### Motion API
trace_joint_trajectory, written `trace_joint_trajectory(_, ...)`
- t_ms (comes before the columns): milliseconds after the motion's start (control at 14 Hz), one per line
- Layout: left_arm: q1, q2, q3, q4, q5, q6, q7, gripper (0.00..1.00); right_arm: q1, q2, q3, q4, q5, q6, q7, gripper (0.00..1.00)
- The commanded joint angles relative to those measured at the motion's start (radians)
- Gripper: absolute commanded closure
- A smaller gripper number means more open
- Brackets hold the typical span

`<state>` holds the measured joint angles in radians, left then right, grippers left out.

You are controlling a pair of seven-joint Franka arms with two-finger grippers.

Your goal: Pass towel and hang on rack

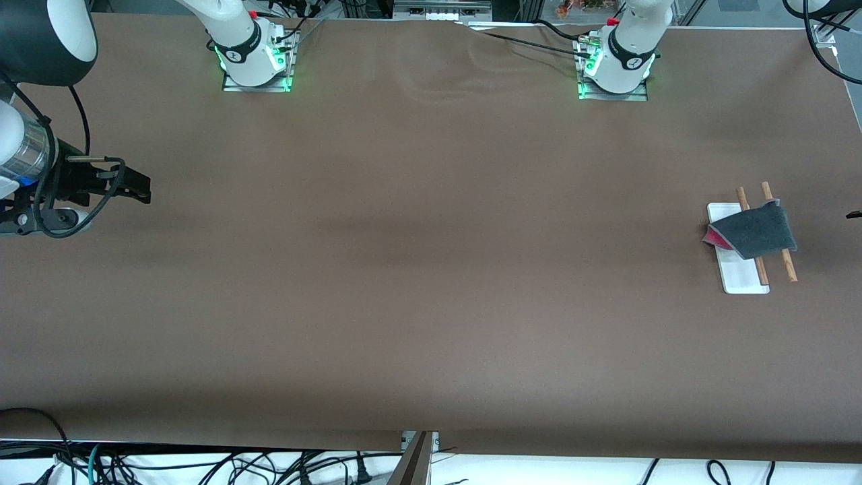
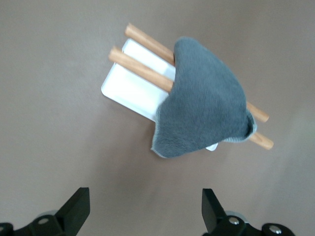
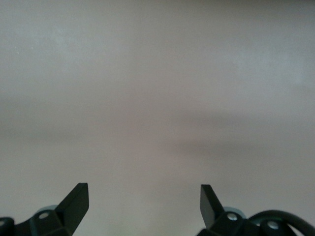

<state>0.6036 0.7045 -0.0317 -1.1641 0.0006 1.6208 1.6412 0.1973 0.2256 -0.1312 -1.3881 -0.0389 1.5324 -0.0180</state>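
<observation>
Towel (image 2: 204, 101) drapes rack (image 2: 133, 86) — left claw (image 2: 145, 209) above, spread wide.

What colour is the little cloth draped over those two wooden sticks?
The towel is dark grey on top, clearest in the left wrist view.

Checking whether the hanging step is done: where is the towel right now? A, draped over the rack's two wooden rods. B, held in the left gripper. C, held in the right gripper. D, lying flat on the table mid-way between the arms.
A: the towel lies grey side up across both rods of the rack, and neither gripper holds it.
</observation>
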Motion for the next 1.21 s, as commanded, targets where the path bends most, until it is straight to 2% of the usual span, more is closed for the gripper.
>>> trace_joint_trajectory(0, -0.077, -0.06, 0.001, -0.003, 0.007, -0.019, 0.014, 0.0, 0.002, -0.015, 0.001, -0.023, -0.016, 0.031, 0.016, 0.0)
trace_joint_trajectory(214, -0.181, -0.097, 0.001, -0.003, 0.001, -0.085, -0.128, 0.0, 0.005, -0.015, 0.002, -0.025, -0.013, 0.028, 0.016, 0.0)
trace_joint_trajectory(429, -0.267, -0.143, -0.008, -0.003, -0.01, -0.149, -0.352, 0.0, 0.005, -0.02, 0.002, -0.025, -0.004, 0.022, 0.016, 0.0)
trace_joint_trajectory(643, -0.324, -0.199, -0.068, -0.023, -0.002, -0.17, -0.603, 0.0, 0.001, -0.015, -0.002, -0.026, 0.02, 0.019, 0.015, 0.0)
trace_joint_trajectory(786, -0.424, -0.308, -0.053, -0.138, 0.009, -0.165, -0.774, 0.0, -0.002, -0.015, -0.002, -0.025, 0.024, 0.02, 0.015, 0.0)
trace_joint_trajectory(1000, -0.471, -0.529, -0.048, -0.352, 0.007, -0.083, -1.152, 0.0, -0.002, -0.015, -0.002, -0.026, 0.024, 0.017, 0.012, 0.0)
trace_joint_trajectory(1143, -0.507, -0.618, -0.048, -0.428, 0.009, -0.072, -1.369, 0.0, -0.002, -0.015, -0.002, -0.026, 0.025, 0.017, 0.012, 0.0)
